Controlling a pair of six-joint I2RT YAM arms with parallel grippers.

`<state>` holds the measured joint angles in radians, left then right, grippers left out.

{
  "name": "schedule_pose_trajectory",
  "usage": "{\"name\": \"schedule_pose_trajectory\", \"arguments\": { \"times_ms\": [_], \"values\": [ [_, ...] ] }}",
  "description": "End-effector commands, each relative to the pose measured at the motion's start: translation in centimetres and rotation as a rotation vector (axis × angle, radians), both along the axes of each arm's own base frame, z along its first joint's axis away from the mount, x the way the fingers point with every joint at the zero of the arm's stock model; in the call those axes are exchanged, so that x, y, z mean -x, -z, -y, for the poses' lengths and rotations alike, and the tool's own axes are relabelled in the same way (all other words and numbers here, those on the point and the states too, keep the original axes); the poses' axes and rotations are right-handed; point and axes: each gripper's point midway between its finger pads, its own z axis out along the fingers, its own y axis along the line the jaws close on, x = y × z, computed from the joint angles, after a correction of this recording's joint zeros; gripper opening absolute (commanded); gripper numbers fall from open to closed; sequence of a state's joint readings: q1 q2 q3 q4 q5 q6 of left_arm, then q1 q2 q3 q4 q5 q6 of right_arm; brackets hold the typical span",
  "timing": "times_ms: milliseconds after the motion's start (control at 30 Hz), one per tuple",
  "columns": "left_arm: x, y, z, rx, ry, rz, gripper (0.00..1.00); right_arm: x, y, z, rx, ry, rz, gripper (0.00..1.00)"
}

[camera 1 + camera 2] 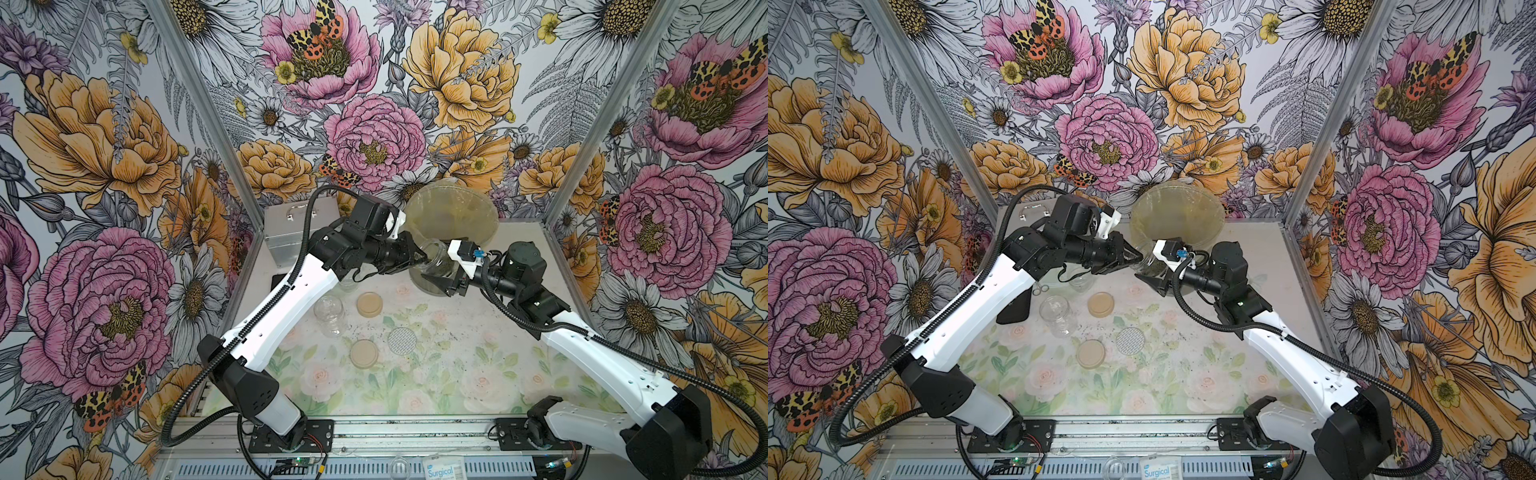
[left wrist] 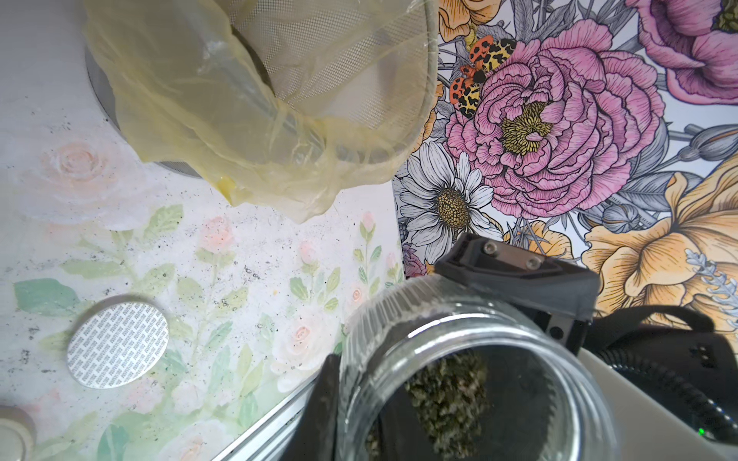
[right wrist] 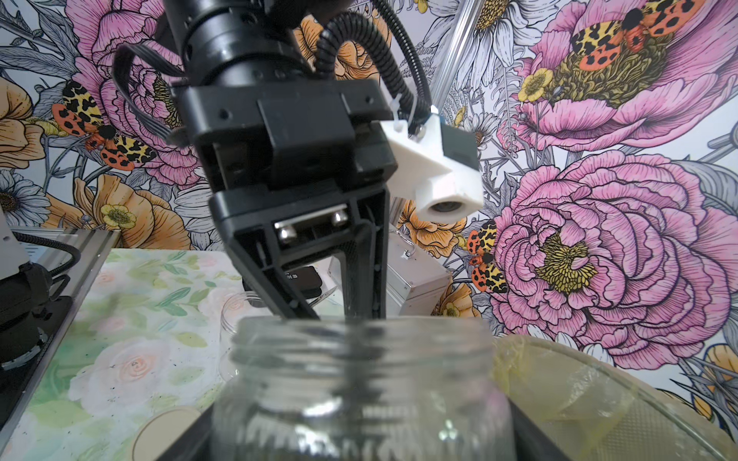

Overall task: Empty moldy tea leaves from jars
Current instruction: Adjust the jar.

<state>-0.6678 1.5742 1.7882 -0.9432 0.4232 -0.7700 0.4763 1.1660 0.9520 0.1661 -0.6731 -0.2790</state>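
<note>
One clear glass jar hangs tilted in front of the bin, its open mouth facing the left arm. Dark green-brown tea leaves lie inside it. My right gripper is shut on the jar's body. My left gripper is closing in the jar's mouth, with both fingers inside the glass. An empty jar stands open on the table. Another jar is half hidden under the left arm.
The translucent bin with its yellow bag stands at the back. Two tan lids and a silver-white dotted lid lie on the floral table. A silver metal case sits back left. Dark crumbs dot the table.
</note>
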Motion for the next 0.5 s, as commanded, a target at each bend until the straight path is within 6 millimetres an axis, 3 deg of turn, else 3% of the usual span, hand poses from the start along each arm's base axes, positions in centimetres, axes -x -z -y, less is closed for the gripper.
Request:
{"name": "schedule_pose_trajectory", "arguments": {
  "times_ms": [0, 67, 300, 367, 400, 467],
  "values": [
    [0.1, -1.1, 1.1, 0.039, 0.033, 0.019, 0.07, 0.0, -2.4, -0.1, -0.047, -0.003, 0.052, 0.06],
    [0.0, -1.2, 1.1, 0.041, 0.034, 0.023, 0.00, 0.2, -2.2, -0.2, -0.033, -0.010, 0.060, 0.15],
    [0.0, -2.0, 0.9, 0.064, 0.041, 0.025, 0.00, 0.4, -2.8, 0.4, -0.051, 0.024, 0.115, 0.42],
    [0.0, -2.1, 0.9, 0.069, 0.043, 0.024, 0.00, 0.4, -3.4, 0.7, -0.066, 0.034, 0.124, 0.56],
    [0.0, -2.2, 0.9, 0.071, 0.043, 0.025, 0.00, 0.4, -3.6, 0.8, -0.073, 0.036, 0.127, 0.68],
    [-0.1, -2.2, 0.8, 0.068, 0.041, 0.026, 0.00, 0.5, -3.9, 1.1, -0.078, 0.037, 0.132, 0.71]
  ]
}}
